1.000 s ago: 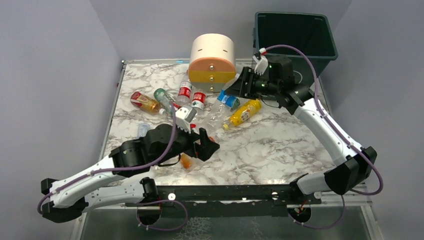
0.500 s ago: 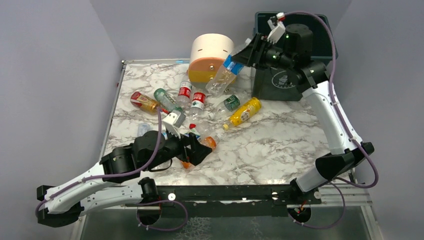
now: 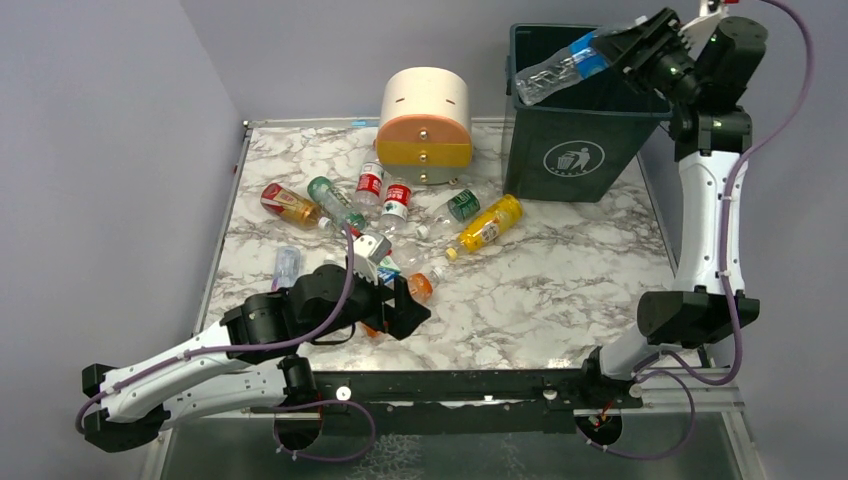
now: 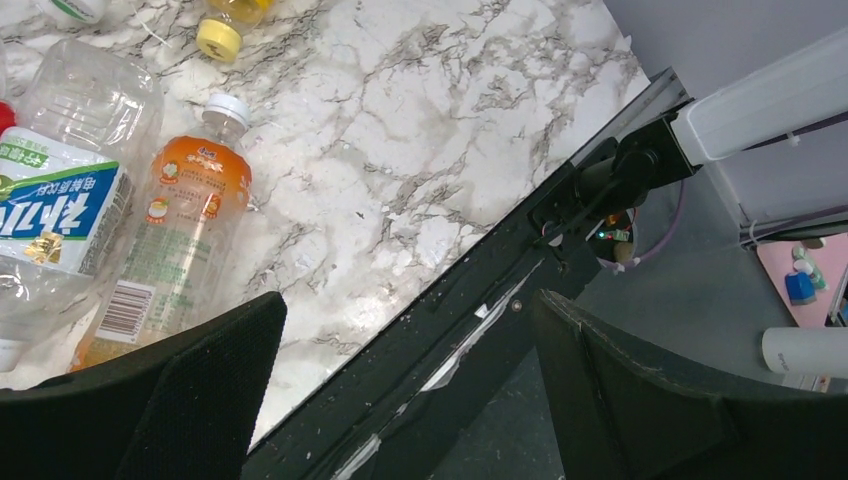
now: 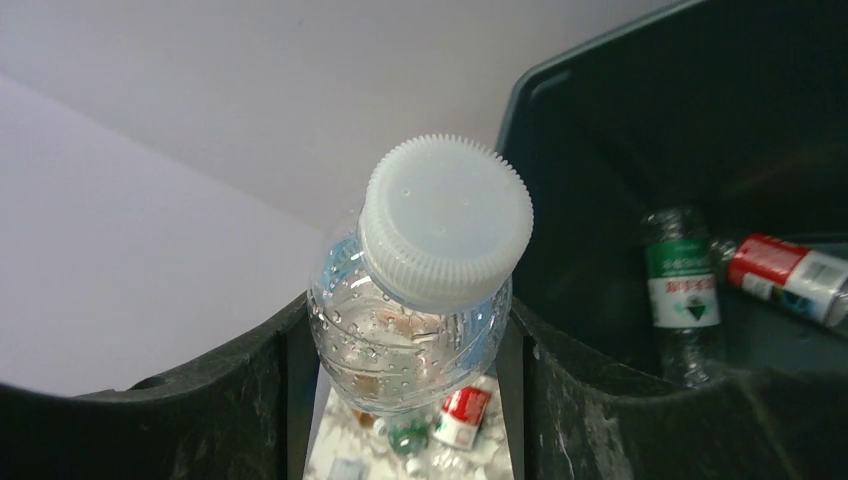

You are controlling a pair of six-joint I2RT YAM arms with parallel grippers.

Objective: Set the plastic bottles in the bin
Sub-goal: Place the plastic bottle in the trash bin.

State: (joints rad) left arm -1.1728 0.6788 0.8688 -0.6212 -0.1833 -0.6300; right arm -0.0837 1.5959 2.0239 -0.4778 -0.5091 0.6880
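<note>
The bottle (image 3: 556, 70) is showing clear plastic with a blue label and a white ribbed cap, and drops are clinging inside its neck. It is hanging tilted over the open top of the bin (image 3: 540, 125) at the far right. Its base is pointing left and slightly down, and its cap end is facing the wrist. The right claw (image 3: 625, 45) is gripping it, with the two black fingers (image 5: 200, 400) pressing on either side just below the cap. On the bin's floor a green-label bottle (image 5: 682, 285) and a red-label bottle (image 5: 790, 275) are lying side by side.

A second ago this claw was up above the table (image 3: 560, 290) beside the drawer unit (image 3: 425, 125), already holding the same bottle. Half a second ago it was carrying the bottle up in front of the bin, and now it is standing above the rim.

The left claw (image 3: 405, 305) is hovering low at the near left, jaws spread wide with nothing between them, and it has shifted only slightly. An orange bottle (image 4: 170, 250) is lying just beside its fingers. More bottles are lying scattered between it and the drawer unit, and a yellow bottle (image 3: 487, 225) is lying to their right.
</note>
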